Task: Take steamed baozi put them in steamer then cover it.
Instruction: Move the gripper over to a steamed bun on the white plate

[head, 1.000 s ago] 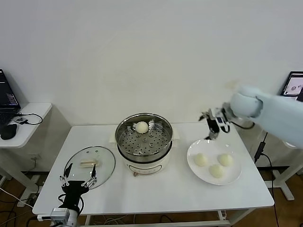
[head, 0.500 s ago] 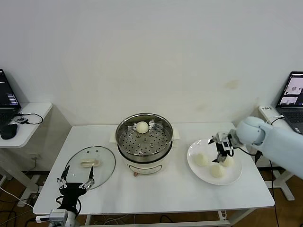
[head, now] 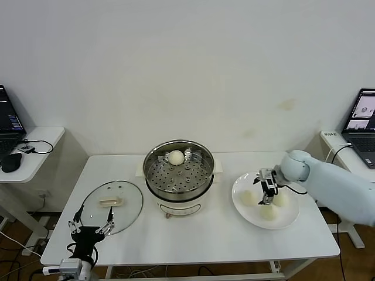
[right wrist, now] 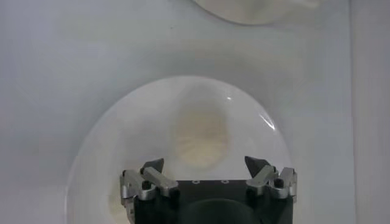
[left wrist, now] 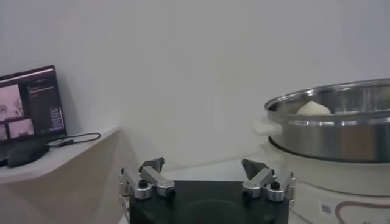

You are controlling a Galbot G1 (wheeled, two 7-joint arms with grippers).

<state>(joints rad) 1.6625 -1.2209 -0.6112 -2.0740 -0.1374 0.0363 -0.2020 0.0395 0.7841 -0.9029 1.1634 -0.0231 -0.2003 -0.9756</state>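
Right gripper [head: 268,193] over plate [head: 243,205] of baozi [head: 249,198], fingers spread, empty. Left gripper [head: 89,227] parked at bench [head: 193,240] edge, fingers spread. No legible labels.

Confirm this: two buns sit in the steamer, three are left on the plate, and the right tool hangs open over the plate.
Not quite: the head view shows only one bun in the steamer. Three do remain on the plate, with the right tool open above them.

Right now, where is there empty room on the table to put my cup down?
The front strip of the table is bare, between the glass lid and the plate, in front of the steamer. The plate side is crowded: three buns and the right gripper, fingers open, above them.
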